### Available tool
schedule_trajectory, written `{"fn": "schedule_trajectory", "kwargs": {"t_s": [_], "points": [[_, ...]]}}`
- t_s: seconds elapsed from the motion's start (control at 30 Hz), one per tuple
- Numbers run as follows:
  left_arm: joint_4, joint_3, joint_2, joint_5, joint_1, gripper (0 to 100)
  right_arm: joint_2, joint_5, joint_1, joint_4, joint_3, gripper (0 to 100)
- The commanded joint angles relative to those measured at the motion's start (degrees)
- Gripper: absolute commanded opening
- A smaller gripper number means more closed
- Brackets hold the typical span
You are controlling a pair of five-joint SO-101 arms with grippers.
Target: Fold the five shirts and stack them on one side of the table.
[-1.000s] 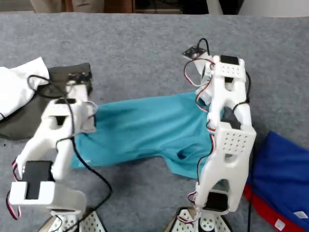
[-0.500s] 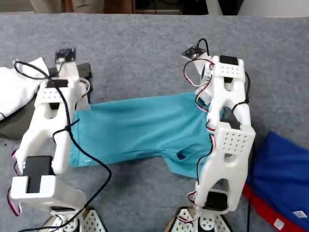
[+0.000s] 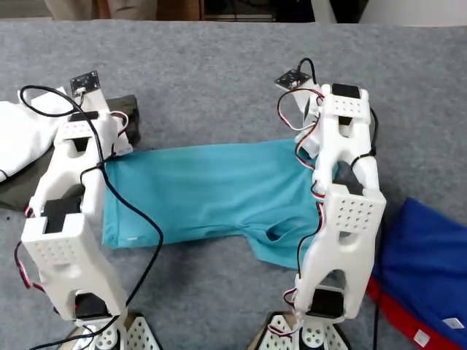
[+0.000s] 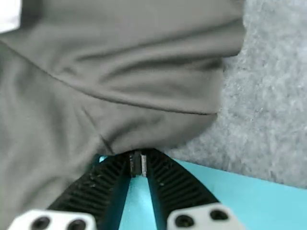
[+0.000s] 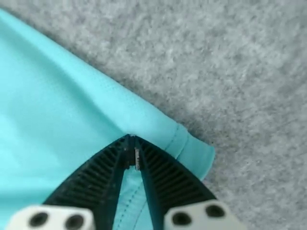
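The left gripper (image 4: 138, 164) has its jaws pressed together on the edge of the teal shirt (image 4: 230, 206), right where that edge meets the dark grey shirt (image 4: 120, 86). How much cloth sits between the tips is hard to make out. The right gripper (image 5: 131, 153) is likewise closed, pinching the hemmed edge of the teal shirt (image 5: 57, 105) just beside a corner. From above, both grippers are hidden under their own arms. The teal shirt (image 3: 211, 193) lies spread flat between them in the middle of the grey table (image 3: 219, 65), its near right part covered by the right arm. The dark grey shirt (image 3: 133, 115) shows behind the left arm, mostly hidden. A white shirt (image 3: 22, 135) lies partly over it and is cut off at the left edge. At the right, a blue shirt (image 3: 427, 255) lies over a strip of red cloth (image 3: 385, 306), both cut off by the frame.
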State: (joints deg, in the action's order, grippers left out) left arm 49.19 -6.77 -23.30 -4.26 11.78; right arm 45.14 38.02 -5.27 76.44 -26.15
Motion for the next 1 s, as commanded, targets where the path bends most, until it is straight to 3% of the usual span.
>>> {"fn": "schedule_trajectory", "kwargs": {"t_s": [0.0,0.2,0.37,0.47,0.67,0.8,0.97], "points": [[0.26,2.29,-0.22,-1.67,3.52,2,0.22,-0.35,0.22,-0.44,-2.42,0.5],[-0.09,-0.62,3.21,-2.02,3.60,2,-0.40,-0.70,0.22,0.09,-3.12,0.5],[-0.26,-2.02,5.23,-1.93,2.99,2,-6.99,-0.26,0.31,6.59,-8.92,0.5],[-0.26,-2.02,5.23,-1.93,2.90,2,-10.33,3.69,0.66,8.44,-12.70,0.5],[-0.26,-1.76,5.23,-1.93,2.90,2,-15.43,8.35,1.89,25.23,-19.82,0.5],[-2.02,-2.02,5.23,-1.93,2.90,2,-21.85,9.85,2.15,25.93,-10.86,0.5],[-2.29,-2.02,5.23,-1.93,2.90,2,-38.20,13.98,3.82,25.49,15.25,0.5]]}}
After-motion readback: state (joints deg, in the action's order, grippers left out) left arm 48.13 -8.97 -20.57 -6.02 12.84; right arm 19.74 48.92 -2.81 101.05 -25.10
